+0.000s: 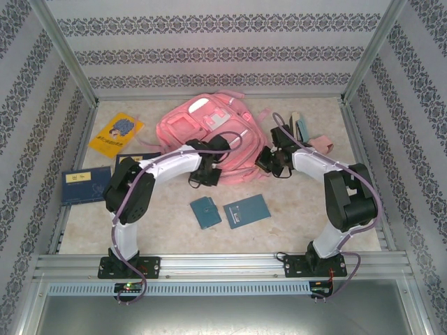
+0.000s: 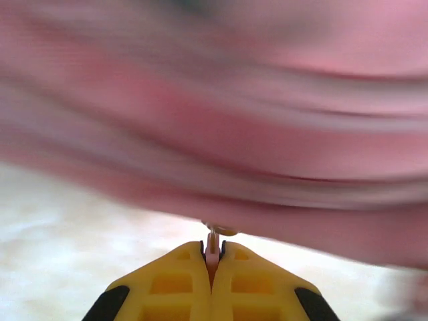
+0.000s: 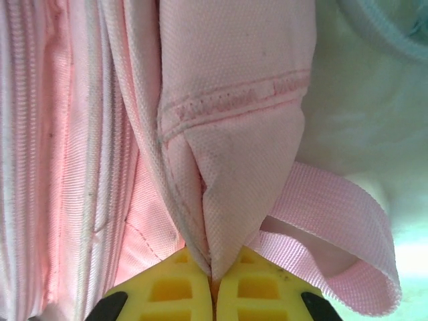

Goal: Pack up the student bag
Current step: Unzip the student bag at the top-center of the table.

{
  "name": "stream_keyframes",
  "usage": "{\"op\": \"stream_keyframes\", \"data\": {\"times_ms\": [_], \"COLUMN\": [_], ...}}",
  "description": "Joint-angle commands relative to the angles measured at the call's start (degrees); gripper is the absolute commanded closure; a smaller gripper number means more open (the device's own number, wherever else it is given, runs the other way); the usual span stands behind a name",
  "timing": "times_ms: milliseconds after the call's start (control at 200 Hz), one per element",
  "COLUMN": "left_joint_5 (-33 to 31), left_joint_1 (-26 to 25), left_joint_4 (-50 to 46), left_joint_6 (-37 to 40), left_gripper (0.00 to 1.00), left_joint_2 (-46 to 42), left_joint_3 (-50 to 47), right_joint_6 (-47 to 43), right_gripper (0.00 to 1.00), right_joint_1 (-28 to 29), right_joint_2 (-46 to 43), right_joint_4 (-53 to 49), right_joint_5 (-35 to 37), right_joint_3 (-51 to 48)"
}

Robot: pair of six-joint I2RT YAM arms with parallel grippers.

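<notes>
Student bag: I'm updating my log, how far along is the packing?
Done: nothing visibly packed. In hand: left end effector pinches a pink pull tab; right end effector clamps student bag fabric. Remaining: yellow book, blue book and teal notebooks lie on the table.

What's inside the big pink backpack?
I cannot see inside: the pink fabric of the student bag covers everything. Only its outside shows, pockets facing up, with the left gripper and right gripper each pinching it.
</notes>
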Motion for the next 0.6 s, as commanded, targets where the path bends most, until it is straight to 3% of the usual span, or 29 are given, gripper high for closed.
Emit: {"op": "stream_keyframes", "data": {"times_ms": [0, 270, 395, 600], "left_joint_5": [-9.86, -13.06, -9.67, -4.90], "left_joint_1": [6.33, 18.13, 18.08, 14.28], "left_joint_4": [-7.28, -6.29, -7.02, -6.32], "left_joint_6": [2.65, 3.31, 3.95, 1.07], "left_gripper": [1.00, 1.00, 1.00, 1.00], "left_joint_2": [0.11, 4.90, 4.65, -0.79], "left_joint_3": [0.00, 7.12, 9.31, 3.35], "right_joint_6": [-3.92, -6.75, -8.39, -10.87], "right_gripper": [1.00, 1.00, 1.00, 1.00], "right_joint_1": [-1.51, -3.87, -4.27, -4.16], "right_joint_2": [-2.77, -5.10, -4.35, 0.02], "right_joint_4": [-2.59, -3.96, -4.41, -4.64], "right_joint_5": [2.09, 1.37, 0.28, 1.65], "right_joint_3": [1.60, 0.57, 1.58, 5.64]}}
